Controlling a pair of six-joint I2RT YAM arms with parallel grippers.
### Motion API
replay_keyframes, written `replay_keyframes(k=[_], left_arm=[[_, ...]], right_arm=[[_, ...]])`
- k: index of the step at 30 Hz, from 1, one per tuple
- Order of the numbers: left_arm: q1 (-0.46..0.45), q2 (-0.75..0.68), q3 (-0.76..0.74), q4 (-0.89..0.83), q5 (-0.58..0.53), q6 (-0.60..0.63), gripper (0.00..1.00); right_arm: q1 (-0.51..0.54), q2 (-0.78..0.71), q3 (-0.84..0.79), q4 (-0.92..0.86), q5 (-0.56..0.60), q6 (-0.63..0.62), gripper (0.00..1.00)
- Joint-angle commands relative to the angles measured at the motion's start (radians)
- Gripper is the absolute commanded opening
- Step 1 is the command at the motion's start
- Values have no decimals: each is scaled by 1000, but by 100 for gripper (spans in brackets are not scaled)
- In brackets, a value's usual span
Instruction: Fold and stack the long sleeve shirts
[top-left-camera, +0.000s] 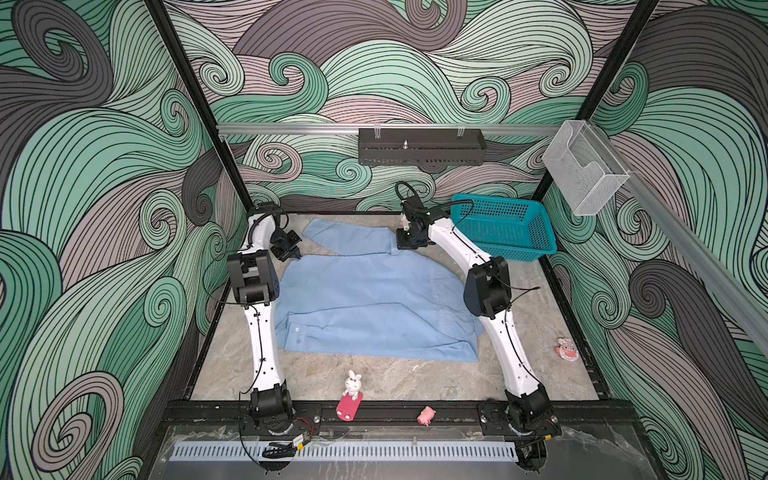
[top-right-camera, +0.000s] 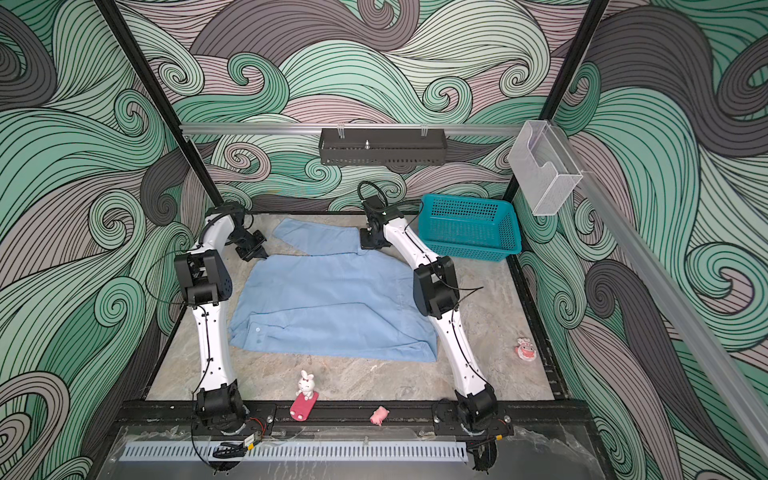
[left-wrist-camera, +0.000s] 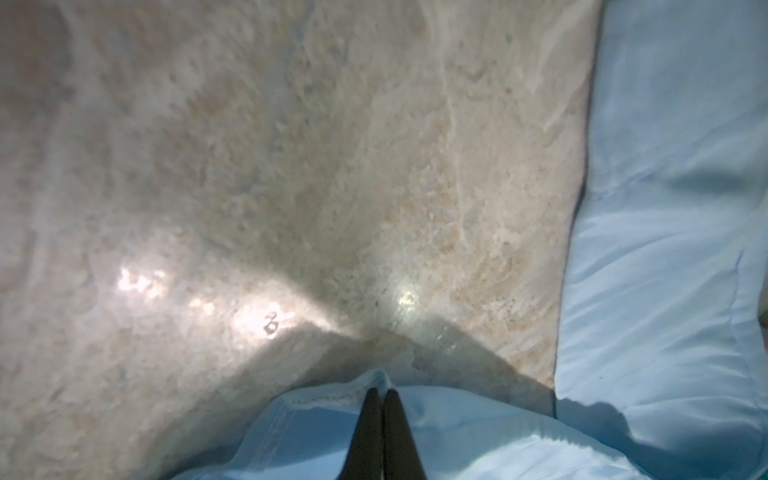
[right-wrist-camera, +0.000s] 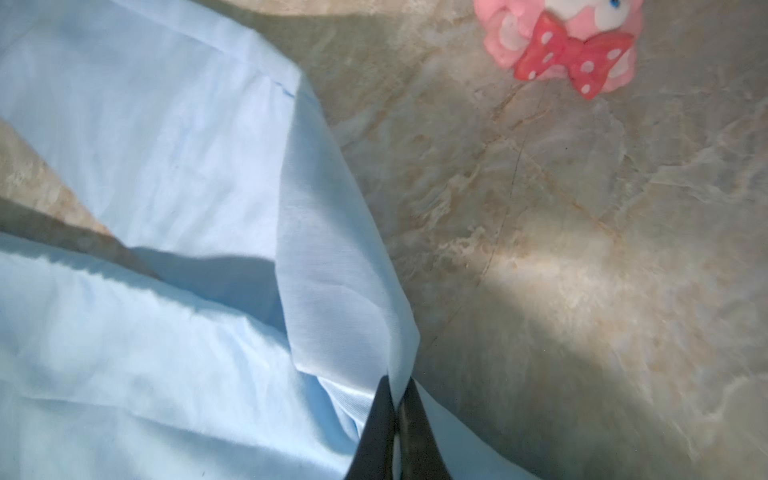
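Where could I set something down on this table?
Bare table lies between the shirt and the bunny figure, and between the right arm and the pink bow toy. The far end is crowded: left gripper, right gripper, teal basket.

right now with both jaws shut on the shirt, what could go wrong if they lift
1. The left jaws pinch only a thin bit of the shirt at its hem, so the cloth may slip out when lifted.
2. The pink toy sits close to the right jaws, so swinging cloth could knock it.
3. The basket stands just beside the right arm, which might bump it on a wide fold.
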Motion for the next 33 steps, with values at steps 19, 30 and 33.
replay_keyframes(k=[19,30,33], left_arm=[[15,-341,-424,51,-43,40,0],[15,-337,-426,71,-28,29,0],[16,-328,-420,71,-20,27,0]], right_arm=[[303,-402,-696,96,170,205,33],[70,-403,-482,-85,165,276,50],[6,-315,-410,-112,169,266,51]])
